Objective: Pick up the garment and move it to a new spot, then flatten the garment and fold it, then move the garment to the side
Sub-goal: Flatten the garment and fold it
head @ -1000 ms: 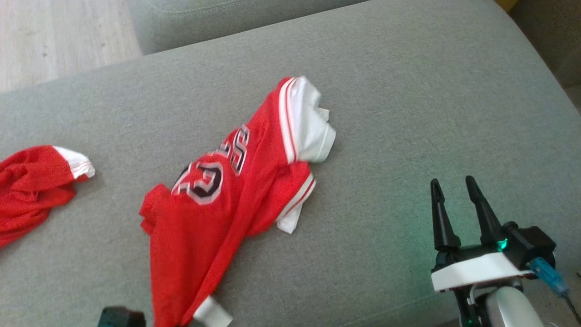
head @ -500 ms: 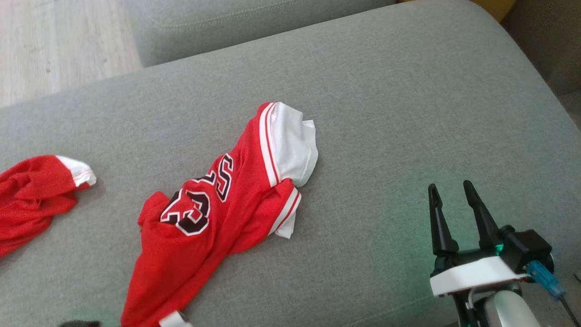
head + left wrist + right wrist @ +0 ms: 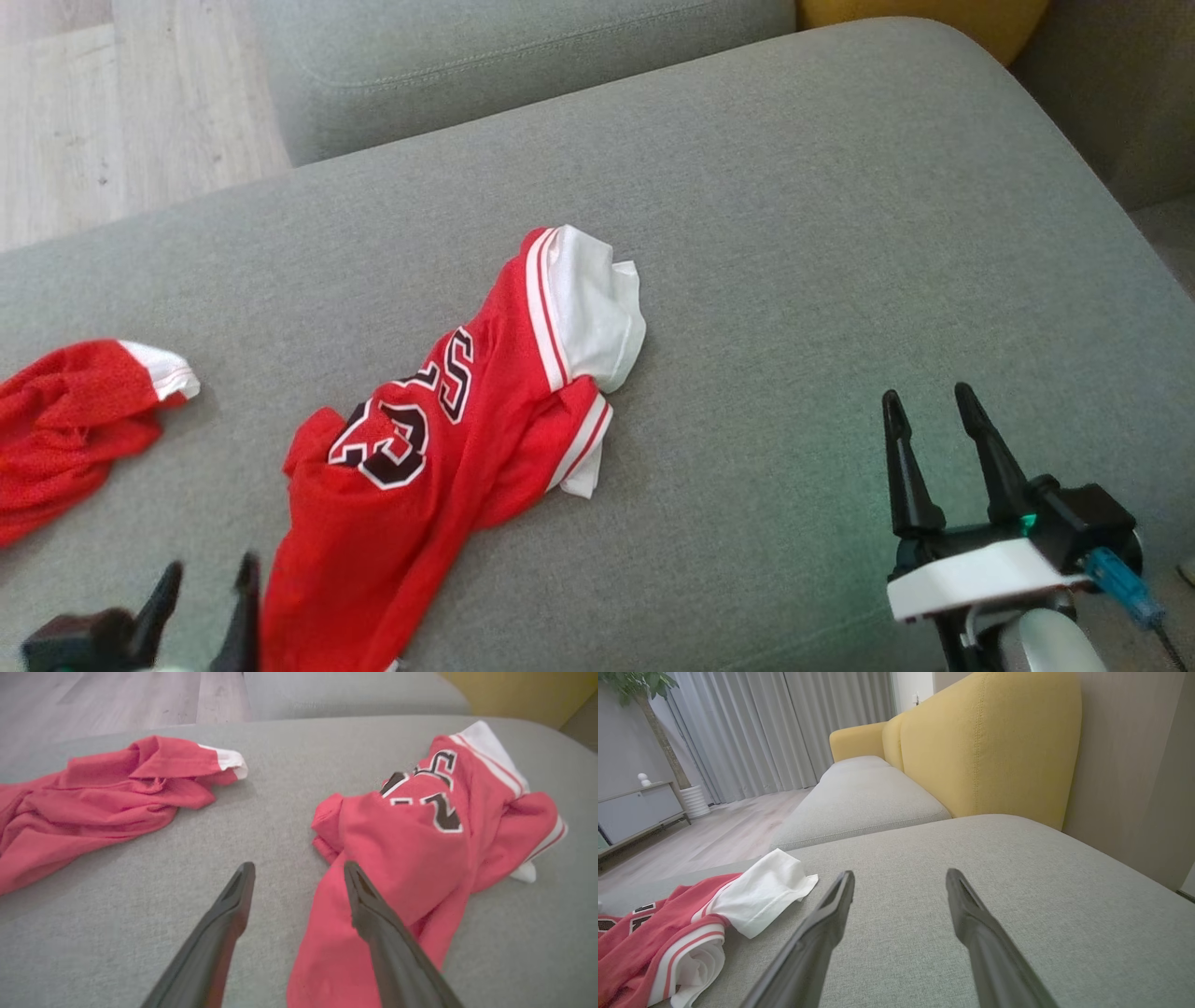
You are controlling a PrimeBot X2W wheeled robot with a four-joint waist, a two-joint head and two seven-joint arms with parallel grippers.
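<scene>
The garment (image 3: 439, 448) is a red jersey with white trim and a black number, lying crumpled in a slanted strip on the grey sofa cushion (image 3: 794, 280). My left gripper (image 3: 210, 569) stands open at the lower left, just left of the jersey's lower end. In the left wrist view the garment (image 3: 411, 844) lies under and beside the right finger of this gripper (image 3: 299, 868), with nothing between the jaws. My right gripper (image 3: 927, 394) is open over bare cushion, well right of the jersey. The right wrist view has the garment (image 3: 654, 938) at the left of the gripper (image 3: 900, 873).
A second red garment (image 3: 75, 420) lies bunched at the cushion's left edge, seen too in the left wrist view (image 3: 93, 793). Another grey cushion (image 3: 523, 56) adjoins the far side. A yellow backrest (image 3: 985, 742) rises at the right. Wooden floor (image 3: 93, 112) lies beyond the left corner.
My left gripper has opened and let go of the jersey's lower end, and now shows beside it. The jersey has settled flatter. The head camera has shifted a little.
</scene>
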